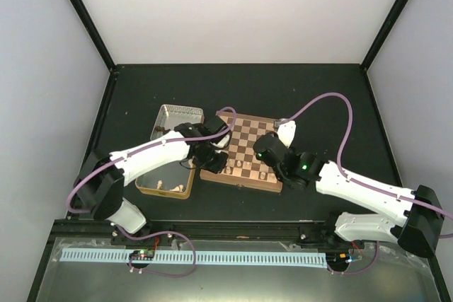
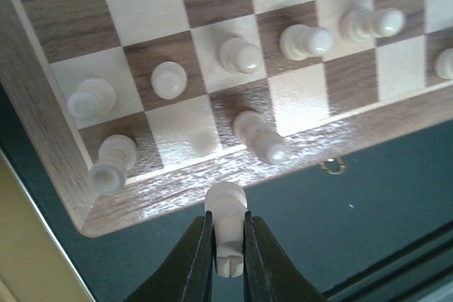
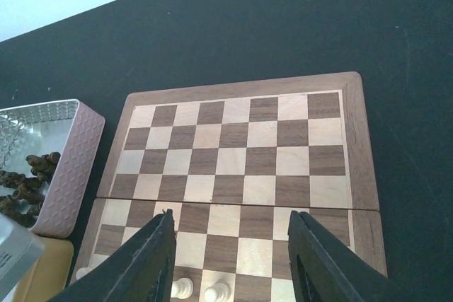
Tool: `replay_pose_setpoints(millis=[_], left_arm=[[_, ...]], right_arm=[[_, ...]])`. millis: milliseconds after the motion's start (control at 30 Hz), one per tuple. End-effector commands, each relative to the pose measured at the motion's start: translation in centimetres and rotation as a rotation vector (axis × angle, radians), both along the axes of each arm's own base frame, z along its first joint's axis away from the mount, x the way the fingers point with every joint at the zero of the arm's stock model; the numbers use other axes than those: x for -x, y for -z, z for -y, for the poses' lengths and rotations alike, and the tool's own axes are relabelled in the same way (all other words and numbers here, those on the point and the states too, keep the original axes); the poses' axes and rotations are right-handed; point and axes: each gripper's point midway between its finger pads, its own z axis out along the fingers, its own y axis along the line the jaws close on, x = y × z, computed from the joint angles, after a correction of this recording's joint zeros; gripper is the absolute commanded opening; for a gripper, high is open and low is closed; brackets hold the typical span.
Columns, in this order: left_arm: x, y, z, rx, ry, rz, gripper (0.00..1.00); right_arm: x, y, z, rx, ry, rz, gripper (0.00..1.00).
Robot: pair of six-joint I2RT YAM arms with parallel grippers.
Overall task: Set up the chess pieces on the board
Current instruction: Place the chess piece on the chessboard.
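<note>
Risk first: left hand is closed on a small pale cream turned wooden chess piece, pinched lengthwise btwn its two fingers w/ only the rounded end poking past the tips. It hangs over the dark table just off the near border of the flat wooden chessboard w/ tan and dark brown squares, not yet over a square. Held that way it prob. won't land on its base. Released as is, it could topple or roll off the edge.

Nearest two rows at this corner carry several cream pieces standing close together, so fingers coming in btwn them could knock one over. One on the nearest row looks tilted, but can't tell if it's lying down or just camera angle.

Right hand is open, fingers spread wide, nothing in it, hovering over the near half of the same board. The hands are at opposite sides of the board in the top view, but a bump btwn them is the other worry.

Far half of the board is bare. Dark brown pieces sit in the silver metal tin left of the board. Some cream ones lie in the gold tin, near-left.
</note>
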Motion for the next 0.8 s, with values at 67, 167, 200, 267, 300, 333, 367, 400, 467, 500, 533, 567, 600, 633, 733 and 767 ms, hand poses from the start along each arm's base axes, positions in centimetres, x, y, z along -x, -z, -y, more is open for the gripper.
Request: replay_pose_setpoints(millis=[67,167,200,267,300,333,367,400,467,500,533,567,600,633,733,767], left_arm=[[-1.5,0.4,-0.7,-0.094,-0.028,0.044,0.11],[-1.4,0.6,-0.2,-0.07,-0.016,0.036,0.11],[-1.4,0.6,0.1,-0.058,-0.012,0.031,0.11],[-1.4,0.8,0.5,-0.044,-0.008,0.026,0.11],[-1.5,1.0,0.5,-0.046,-0.006,0.025,0.11],[-1.6,1.1,0.6,-0.047,-0.006,0.025,0.11],[-1.7,1.2,0.7,-0.049,-0.006,0.026,0.11],[-1.8,1.4,0.8,-0.05,-0.009,0.026,0.11],[-2.0,1.6,0.8,-0.057,-0.011,0.028,0.11],[-2.1,1.6,0.9,-0.057,-0.013,0.031,0.11],[-2.2,1.7,0.8,-0.061,-0.016,0.035,0.11],[-2.3,1.8,0.8,-0.067,-0.019,0.039,0.11],[-2.4,1.8,0.8,-0.068,-0.02,0.043,0.11],[-2.5,1.8,0.8,-0.07,-0.022,0.047,0.11],[-2.7,2.2,0.7,-0.08,-0.022,0.046,0.12],[-2.7,2.5,0.8,-0.083,-0.02,0.046,0.13]], right_arm=[[-0.5,-1.1,1.5,-0.019,0.076,0.058,0.46],[-0.4,-1.2,1.7,-0.029,0.081,0.065,0.46],[-0.4,-1.2,1.7,-0.03,0.081,0.066,0.46],[-0.4,-1.3,1.7,-0.032,0.082,0.068,0.46],[-0.4,-1.3,1.7,-0.031,0.081,0.068,0.46],[-0.4,-1.4,1.7,-0.032,0.082,0.069,0.46],[-0.4,-1.3,1.7,-0.03,0.083,0.068,0.46],[-0.4,-1.3,1.8,-0.03,0.084,0.068,0.46],[-0.4,-1.3,1.8,-0.03,0.083,0.067,0.46],[-0.4,-1.3,1.8,-0.027,0.083,0.066,0.46],[-0.4,-1.3,1.8,-0.024,0.082,0.066,0.46],[-0.4,-1.3,1.8,-0.025,0.082,0.066,0.46],[-0.4,-1.3,1.8,-0.024,0.081,0.066,0.47],[-0.4,-1.3,1.8,-0.024,0.082,0.067,0.47],[-0.5,-1.2,1.7,-0.024,0.08,0.065,0.47],[-0.5,-1.3,1.6,-0.024,0.077,0.064,0.47]])
